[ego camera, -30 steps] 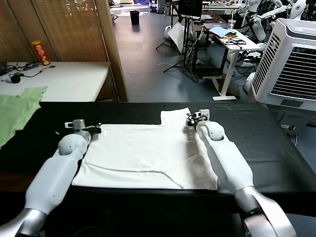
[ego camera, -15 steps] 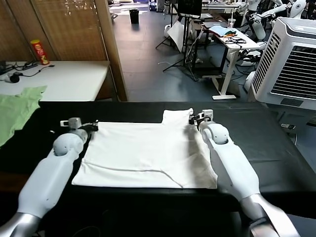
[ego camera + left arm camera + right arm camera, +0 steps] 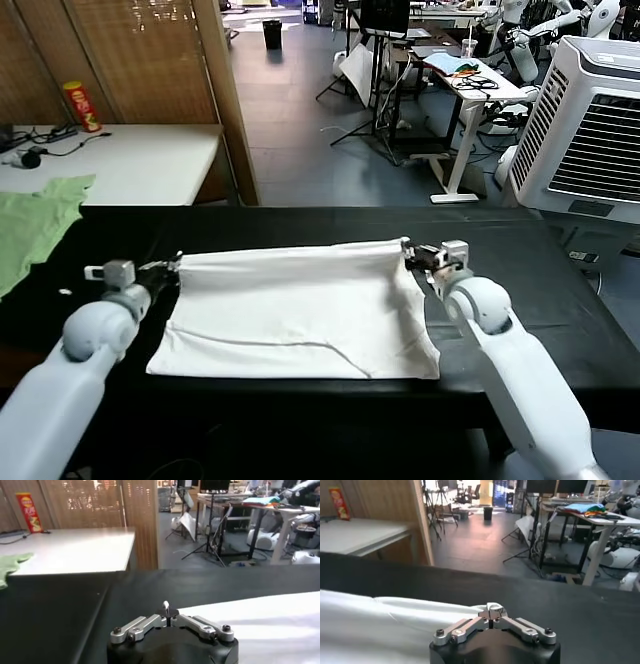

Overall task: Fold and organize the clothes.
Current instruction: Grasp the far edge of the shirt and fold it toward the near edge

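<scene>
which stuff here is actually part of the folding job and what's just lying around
Part of the job:
white T-shirt, on the black table
left gripper, shut on its far left corner
right gripper, shut on its far right corner

Just lying about:
pale green garment
red canister
white cooler unit

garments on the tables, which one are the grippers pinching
The white T-shirt on the black table: left gripper and right gripper pinch its far corners. The pale green garment lies untouched.
</scene>
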You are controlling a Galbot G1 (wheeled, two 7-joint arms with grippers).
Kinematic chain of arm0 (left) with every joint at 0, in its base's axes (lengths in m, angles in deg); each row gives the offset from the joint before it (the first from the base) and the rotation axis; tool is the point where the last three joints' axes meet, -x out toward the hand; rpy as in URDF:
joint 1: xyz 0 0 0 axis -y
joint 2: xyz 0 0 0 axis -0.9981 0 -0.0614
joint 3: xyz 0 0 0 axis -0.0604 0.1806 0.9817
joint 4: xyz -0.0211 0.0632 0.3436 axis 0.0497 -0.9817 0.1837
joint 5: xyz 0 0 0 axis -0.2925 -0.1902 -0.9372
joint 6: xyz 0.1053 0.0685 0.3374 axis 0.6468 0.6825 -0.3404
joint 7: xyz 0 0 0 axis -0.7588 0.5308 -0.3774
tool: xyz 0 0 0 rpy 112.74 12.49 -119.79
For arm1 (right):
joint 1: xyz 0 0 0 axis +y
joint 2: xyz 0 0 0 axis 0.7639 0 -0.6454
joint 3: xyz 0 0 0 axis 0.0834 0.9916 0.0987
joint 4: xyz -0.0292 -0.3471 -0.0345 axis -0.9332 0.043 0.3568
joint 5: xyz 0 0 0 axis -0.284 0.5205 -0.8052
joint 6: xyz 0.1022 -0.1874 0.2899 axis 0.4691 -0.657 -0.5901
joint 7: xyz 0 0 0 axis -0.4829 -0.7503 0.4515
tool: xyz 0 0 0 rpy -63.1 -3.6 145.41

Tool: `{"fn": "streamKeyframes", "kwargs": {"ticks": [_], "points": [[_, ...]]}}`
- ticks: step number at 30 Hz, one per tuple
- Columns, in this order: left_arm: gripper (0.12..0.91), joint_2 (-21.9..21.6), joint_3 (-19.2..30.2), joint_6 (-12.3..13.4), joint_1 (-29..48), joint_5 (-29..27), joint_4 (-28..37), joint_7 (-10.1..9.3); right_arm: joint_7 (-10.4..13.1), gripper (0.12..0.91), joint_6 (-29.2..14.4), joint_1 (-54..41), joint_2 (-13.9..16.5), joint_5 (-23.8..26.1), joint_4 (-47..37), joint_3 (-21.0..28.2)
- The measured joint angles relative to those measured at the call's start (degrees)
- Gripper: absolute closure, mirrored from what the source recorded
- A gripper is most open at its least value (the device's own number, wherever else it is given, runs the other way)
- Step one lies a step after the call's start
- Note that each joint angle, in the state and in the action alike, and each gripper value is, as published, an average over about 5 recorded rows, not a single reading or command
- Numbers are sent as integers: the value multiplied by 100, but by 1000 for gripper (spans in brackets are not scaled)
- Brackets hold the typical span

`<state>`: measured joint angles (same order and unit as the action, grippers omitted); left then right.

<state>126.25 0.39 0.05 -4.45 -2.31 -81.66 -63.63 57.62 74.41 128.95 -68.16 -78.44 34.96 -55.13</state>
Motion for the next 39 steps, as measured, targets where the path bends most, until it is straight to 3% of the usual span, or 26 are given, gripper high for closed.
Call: {"fn": "streamKeyframes", "kwargs": {"ticks": [8,13,31,34,36,39], "points": [[903,-46,-653,115,-1203,-150,-828,3,262,903,344,672,240,90,863,-118],[903,-15,-906,176,-1749,-225,-1075,11,286,903,420,1144,275,311,1240,-193],[903,209,-1172,302,-2601,-470,-1287,22,274,897,505,2164,146,483,1667,-286],[902,248,-1177,257,-2669,-495,-1305,22,255,831,562,2224,137,482,1709,-310],[886,266,-1184,172,-2723,-532,-1346,22,261,732,584,2268,142,479,1758,-340],[776,271,-1202,-8,-2815,-597,-1437,15,277,565,588,2328,179,440,1847,-410]]}}
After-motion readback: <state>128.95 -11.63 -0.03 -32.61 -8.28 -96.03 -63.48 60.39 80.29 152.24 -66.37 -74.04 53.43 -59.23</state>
